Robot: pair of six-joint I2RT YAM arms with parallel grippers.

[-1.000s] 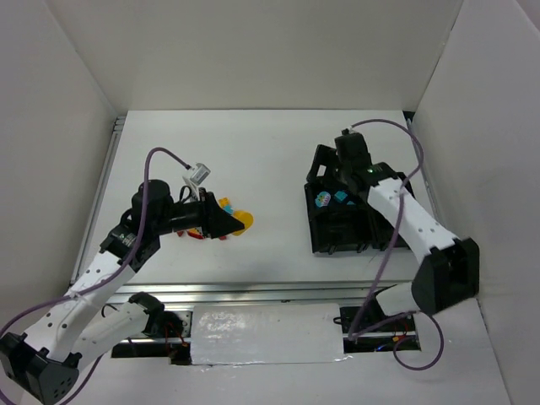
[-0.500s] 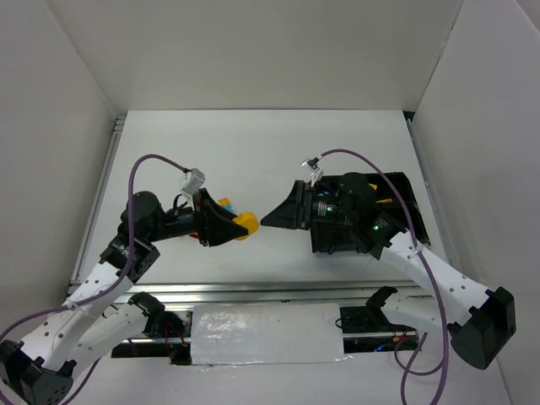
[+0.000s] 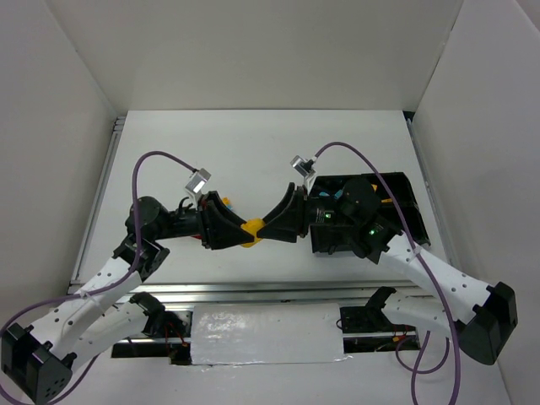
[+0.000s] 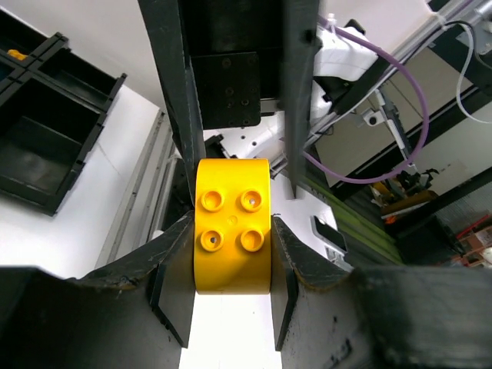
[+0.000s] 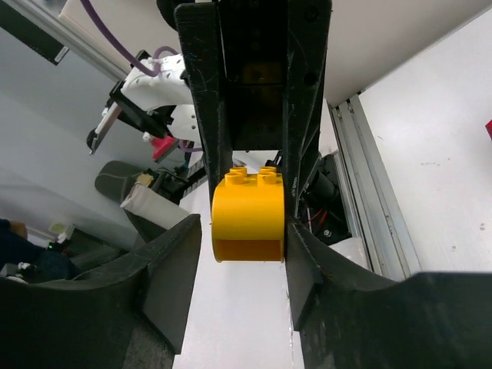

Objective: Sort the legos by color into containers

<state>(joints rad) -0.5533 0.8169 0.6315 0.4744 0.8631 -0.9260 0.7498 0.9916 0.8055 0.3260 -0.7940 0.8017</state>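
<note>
A yellow-orange lego [image 3: 249, 229], a round-sided brick with four studs, hangs in the air between both arms. My left gripper [image 3: 239, 229] is shut on it, both pads pressed to its flat sides [image 4: 232, 231]. From the opposite side my right gripper [image 3: 262, 228] straddles the same brick [image 5: 247, 219]. One right finger touches the brick and the other stands a narrow gap away. The containers, a black four-compartment tray [image 3: 403, 192], lie on the right, behind the right arm. The tray also shows at the upper left of the left wrist view [image 4: 46, 146].
Another yellow lego [image 3: 226, 202] lies on the white table behind the left wrist. A cyan lego [image 3: 339, 195] shows in the tray. An aluminium rail [image 3: 253, 293] runs along the table's near edge. White walls close in the left, right and far sides.
The right arm swung from over the tray leftward to the middle. The left arm held the yellow brick nearly in place. The right jaws have narrowed around the brick.
</note>
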